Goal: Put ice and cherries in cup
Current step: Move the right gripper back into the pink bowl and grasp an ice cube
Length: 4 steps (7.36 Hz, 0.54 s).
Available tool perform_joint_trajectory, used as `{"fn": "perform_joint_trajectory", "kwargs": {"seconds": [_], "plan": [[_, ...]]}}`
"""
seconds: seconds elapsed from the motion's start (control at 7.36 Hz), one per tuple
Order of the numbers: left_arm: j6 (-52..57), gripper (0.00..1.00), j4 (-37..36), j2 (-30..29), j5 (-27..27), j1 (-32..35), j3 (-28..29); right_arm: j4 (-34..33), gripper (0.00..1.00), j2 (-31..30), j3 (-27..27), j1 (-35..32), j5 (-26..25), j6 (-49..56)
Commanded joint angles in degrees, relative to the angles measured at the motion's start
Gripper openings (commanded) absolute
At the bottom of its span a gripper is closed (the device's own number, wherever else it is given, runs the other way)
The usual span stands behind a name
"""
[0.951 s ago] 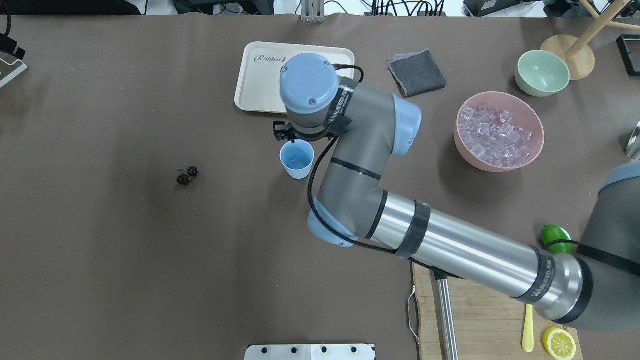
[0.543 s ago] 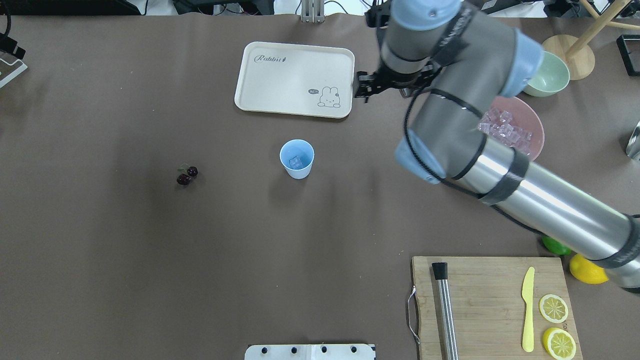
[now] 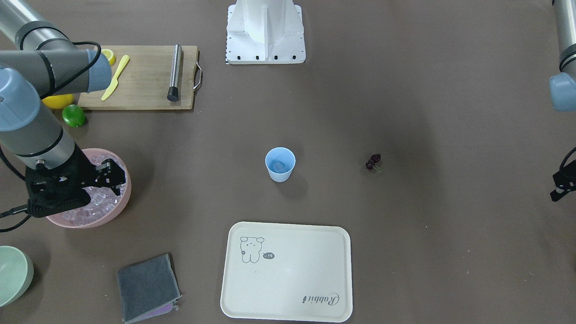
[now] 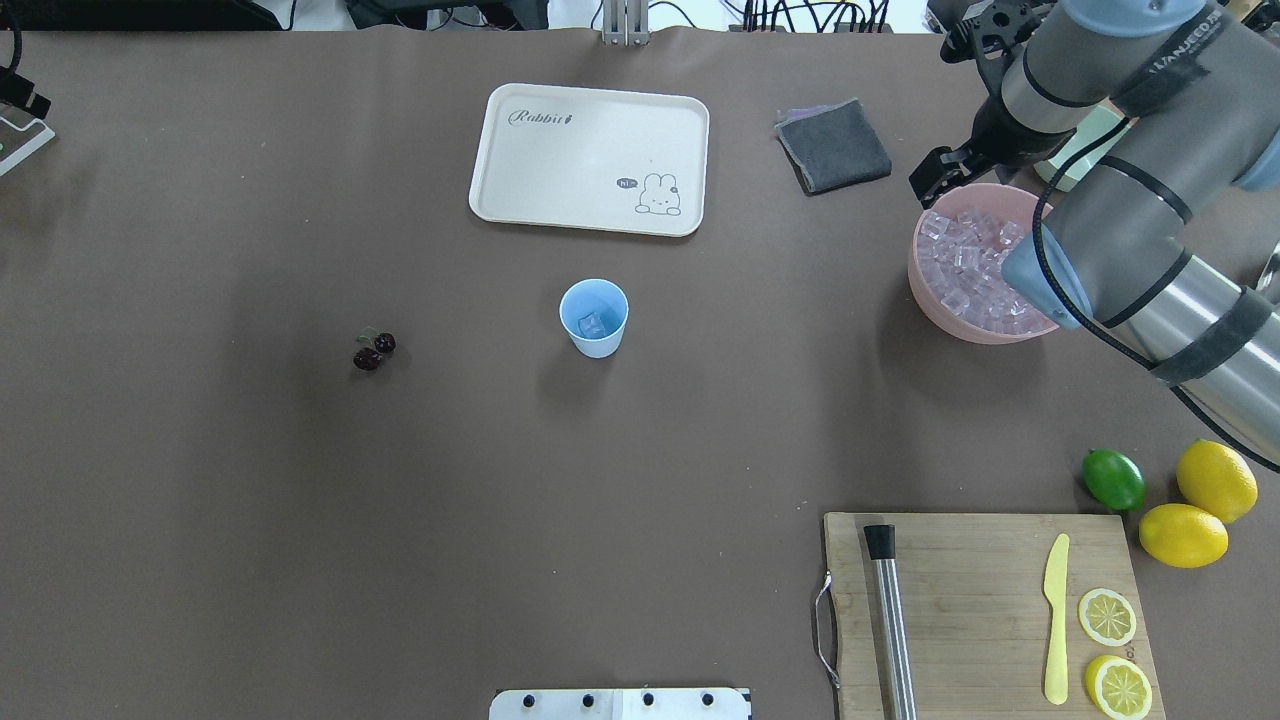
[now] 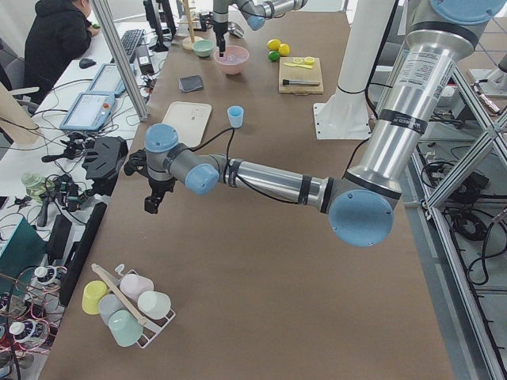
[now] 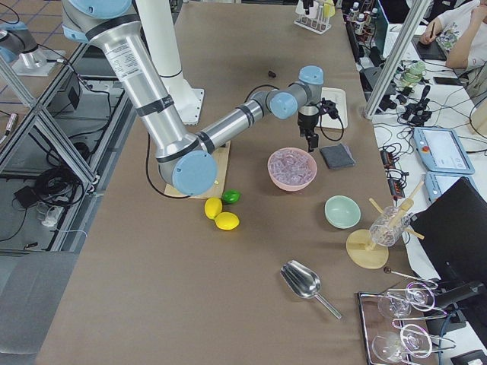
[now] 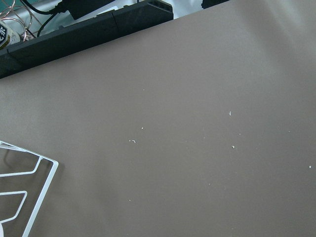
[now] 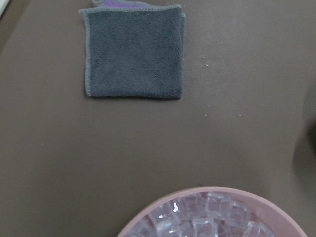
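The light-blue cup point(image 4: 594, 318) stands upright mid-table with one ice cube point(image 4: 592, 323) inside; it also shows in the front view point(image 3: 280, 164). The cherries point(image 4: 373, 351) lie on the table to the cup's left, well apart from it. More ice point(image 4: 975, 275) fills the pink bowl point(image 4: 925, 300). My right gripper point(image 4: 932, 183) hovers over that bowl's far-left rim, open and empty; its wrist view shows the ice point(image 8: 207, 222) below. My left gripper point(image 3: 561, 180) is far off at the table's left end, its state unclear.
A cream tray point(image 4: 590, 160) lies behind the cup, with a grey cloth point(image 4: 833, 145) to its right. A pale green bowl point(image 4: 1085, 150) stands behind the pink bowl. A cutting board point(image 4: 980, 600), lime point(image 4: 1113, 479) and lemons point(image 4: 1215, 480) are front right. A white wire rack point(image 7: 19, 187) sits under my left wrist.
My right arm has swung from above the cup to the right, over to the pink bowl. The cup and cherries have not moved.
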State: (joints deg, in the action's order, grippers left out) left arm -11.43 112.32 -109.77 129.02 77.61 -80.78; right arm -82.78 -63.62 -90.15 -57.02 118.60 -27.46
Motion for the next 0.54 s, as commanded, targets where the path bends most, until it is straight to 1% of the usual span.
{"fn": "perform_joint_trajectory", "kwargs": {"seconds": [0.0,0.14,0.41], "plan": [[0.0,0.98,0.0,0.0,0.0,0.0,-0.17,12.96,0.99,-3.78,5.41,-0.37,1.45,-0.04],[0.0,0.98,0.0,0.0,0.0,0.0,-0.17,13.08,0.99,-4.14,5.33,-0.37,2.07,-0.57],[0.09,0.98,0.0,0.0,0.0,0.0,-0.17,13.17,0.99,-7.03,2.53,-0.28,2.16,-0.58]]}}
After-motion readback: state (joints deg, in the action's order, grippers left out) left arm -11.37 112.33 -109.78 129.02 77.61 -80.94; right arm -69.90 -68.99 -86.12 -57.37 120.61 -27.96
